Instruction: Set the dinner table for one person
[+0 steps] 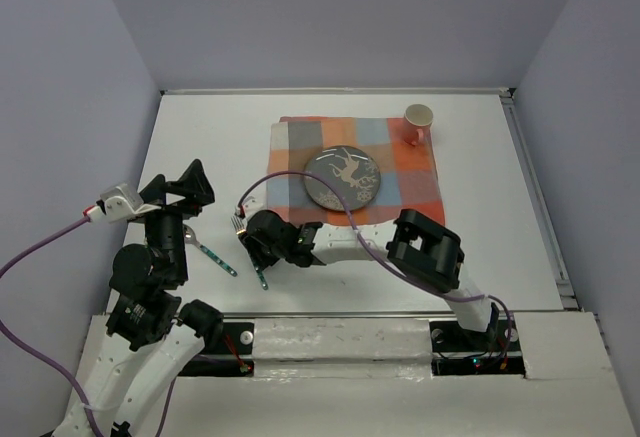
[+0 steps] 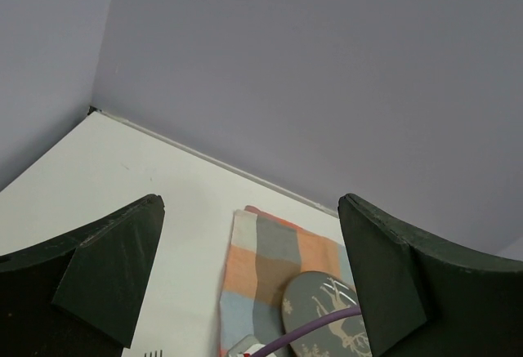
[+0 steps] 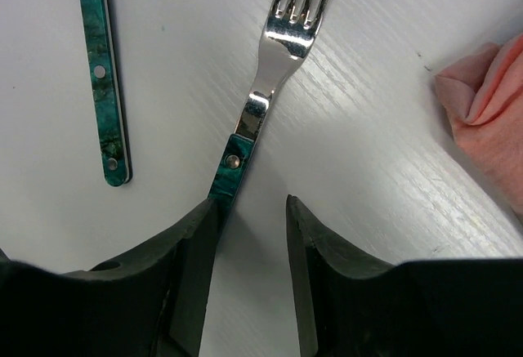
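Dinner table (image 1: 200,137) lying under checked cloth (image 1: 400,172), spreading well past it on all sides. Plate (image 1: 343,177) sitting on cloth; cup (image 1: 418,117) at its far-R corner. R gripper (image 3: 249,206) hovering over fork (image 3: 288,42) just near-L of cloth, fingers slightly apart, handle running under one. L gripper (image 2: 253,283) hanging further L, fingers wide apart, gripping nothing.

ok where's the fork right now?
Top view: the fork lies on the dinner table just left of the near-left corner of the checkered cloth, under the right gripper, another green-handled utensil to its left.
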{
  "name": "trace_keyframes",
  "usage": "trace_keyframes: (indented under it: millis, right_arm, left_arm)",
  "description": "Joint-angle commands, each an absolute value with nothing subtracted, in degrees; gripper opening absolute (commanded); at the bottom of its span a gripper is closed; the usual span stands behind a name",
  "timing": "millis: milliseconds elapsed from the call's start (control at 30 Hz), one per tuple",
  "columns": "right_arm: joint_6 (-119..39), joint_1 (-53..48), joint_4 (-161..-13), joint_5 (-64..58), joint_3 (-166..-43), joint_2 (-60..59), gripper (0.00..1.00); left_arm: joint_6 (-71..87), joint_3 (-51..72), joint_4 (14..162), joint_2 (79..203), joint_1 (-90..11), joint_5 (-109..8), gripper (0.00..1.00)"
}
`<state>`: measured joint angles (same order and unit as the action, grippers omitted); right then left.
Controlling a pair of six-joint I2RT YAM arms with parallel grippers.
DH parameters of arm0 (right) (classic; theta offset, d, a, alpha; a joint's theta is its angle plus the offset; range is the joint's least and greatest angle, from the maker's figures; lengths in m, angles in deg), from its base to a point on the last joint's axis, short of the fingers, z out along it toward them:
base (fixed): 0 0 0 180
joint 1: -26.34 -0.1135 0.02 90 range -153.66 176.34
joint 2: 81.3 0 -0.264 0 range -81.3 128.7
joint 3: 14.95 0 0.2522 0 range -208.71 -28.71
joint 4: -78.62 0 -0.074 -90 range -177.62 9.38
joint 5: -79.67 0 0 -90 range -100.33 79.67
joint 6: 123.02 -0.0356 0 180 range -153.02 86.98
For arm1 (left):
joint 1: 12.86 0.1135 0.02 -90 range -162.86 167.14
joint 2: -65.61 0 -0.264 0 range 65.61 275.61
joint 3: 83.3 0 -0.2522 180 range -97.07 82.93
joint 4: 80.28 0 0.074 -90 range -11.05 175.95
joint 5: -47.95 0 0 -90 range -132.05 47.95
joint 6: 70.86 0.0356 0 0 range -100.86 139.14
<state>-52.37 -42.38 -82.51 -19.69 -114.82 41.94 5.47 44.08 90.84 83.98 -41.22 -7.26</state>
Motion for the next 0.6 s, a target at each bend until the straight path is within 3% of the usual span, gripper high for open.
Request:
trace_keyframes:
  millis: [0, 567]
  right_arm:
    - [-51.3, -42.9, -81.6, -23.2, -116.2, 38.9, 0.43]
    - [-52.8, -44.0, -75.8, -20.8, -122.0, 45.3, 0.43]
  left_arm:
    - [5.2, 44.6, 94.4, 84.3, -40.8, -7.9, 0.99]
    - [5.2, 44.8, 94.6, 82.7, -41.3, -8.7, 0.99]
